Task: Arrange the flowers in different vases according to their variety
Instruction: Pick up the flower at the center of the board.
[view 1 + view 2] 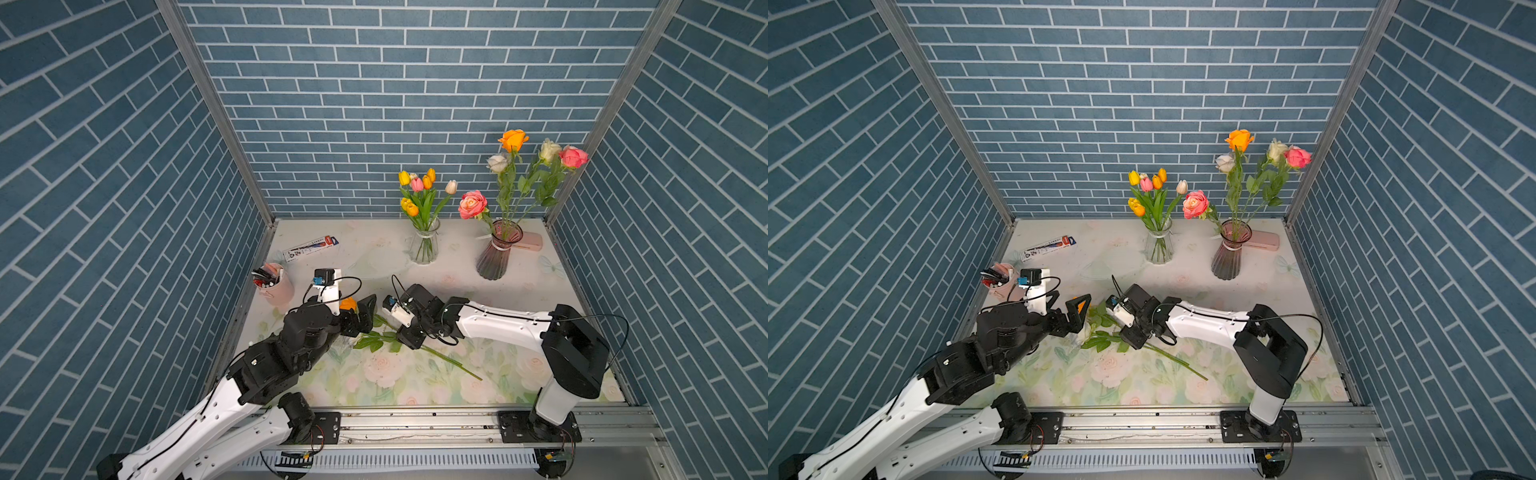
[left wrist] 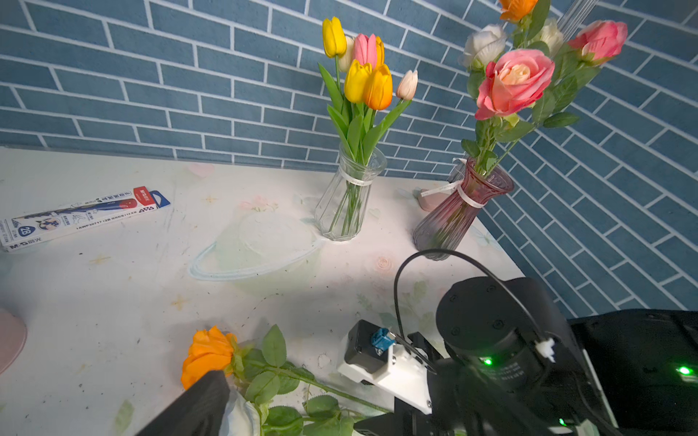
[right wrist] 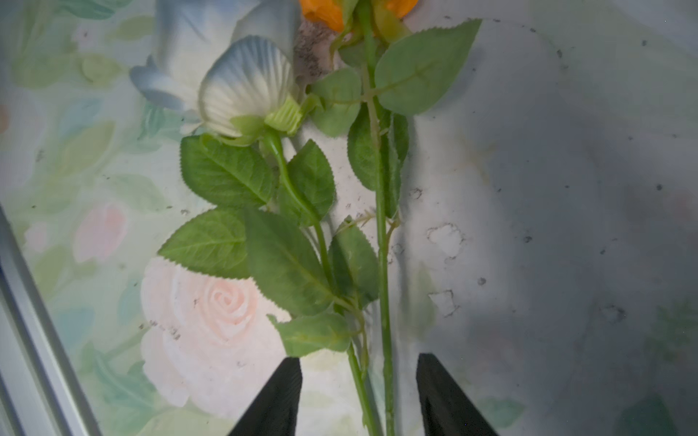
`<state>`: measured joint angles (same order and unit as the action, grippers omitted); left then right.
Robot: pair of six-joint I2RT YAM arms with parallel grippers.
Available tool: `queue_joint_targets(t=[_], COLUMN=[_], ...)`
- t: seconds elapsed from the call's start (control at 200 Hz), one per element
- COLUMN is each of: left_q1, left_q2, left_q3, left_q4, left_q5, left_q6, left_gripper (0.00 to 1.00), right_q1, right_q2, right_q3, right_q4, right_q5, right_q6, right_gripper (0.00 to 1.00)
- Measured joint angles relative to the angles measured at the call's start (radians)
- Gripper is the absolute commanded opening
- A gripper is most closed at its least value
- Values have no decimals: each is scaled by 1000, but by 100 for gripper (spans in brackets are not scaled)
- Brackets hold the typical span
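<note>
Right tool (image 3: 359, 358), unclenched, straddles two rose stems (image 3: 382, 264); left tool (image 1: 1068, 305), spread wide, crowds the orange rose (image 2: 207, 353).

Slate-blue brick with pale grout on the walls (image 1: 374, 83). Pale tablecloth (image 1: 519, 291), printed with faint pink blooms and green leaves. Yellow, orange, pink and cream tulips (image 1: 417, 185) in a clear ribbed vase (image 1: 424, 249). Orange, white and pink roses (image 1: 513, 140) in a purple-pink ribbed vase (image 1: 496, 257). One orange rose (image 2: 207, 355), one white rose (image 3: 241, 87), both green in stem and leaf. Pink cup (image 1: 276, 286). White box (image 1: 311, 248) with red and blue print
</note>
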<state>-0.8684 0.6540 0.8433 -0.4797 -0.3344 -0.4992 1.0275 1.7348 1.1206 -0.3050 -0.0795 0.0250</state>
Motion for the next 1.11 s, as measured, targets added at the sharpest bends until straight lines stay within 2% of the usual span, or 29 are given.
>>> queue_joint_targets(t=[0.17, 0.465, 0.705, 0.855, 0.965, 1.03, 1.105], left_q1=[0, 0, 0, 0, 0, 0, 0], left_q2=[-1, 5, 5, 4, 4, 4, 4], left_q3=[-19, -24, -24, -24, -24, -24, -24], left_q4=[0, 3, 5, 5, 6, 6, 6], left_q5=[-6, -10, -13, -13, -13, -13, -13], left_q6=[7, 21, 24, 25, 25, 25, 25], left_gripper=[100, 100, 100, 100, 100, 100, 100], right_q1=[2, 8, 9, 9, 10, 11, 13], right_q2=[44, 113, 149, 174, 183, 185, 185], right_q3=[24, 37, 71, 81, 81, 81, 82], right_q4=[35, 52, 57, 55, 53, 53, 52], right_q5=[54, 58, 58, 57, 57, 58, 58], right_q6=[6, 6, 6, 6, 6, 5, 20], right_gripper=[49, 44, 32, 29, 16, 0, 0])
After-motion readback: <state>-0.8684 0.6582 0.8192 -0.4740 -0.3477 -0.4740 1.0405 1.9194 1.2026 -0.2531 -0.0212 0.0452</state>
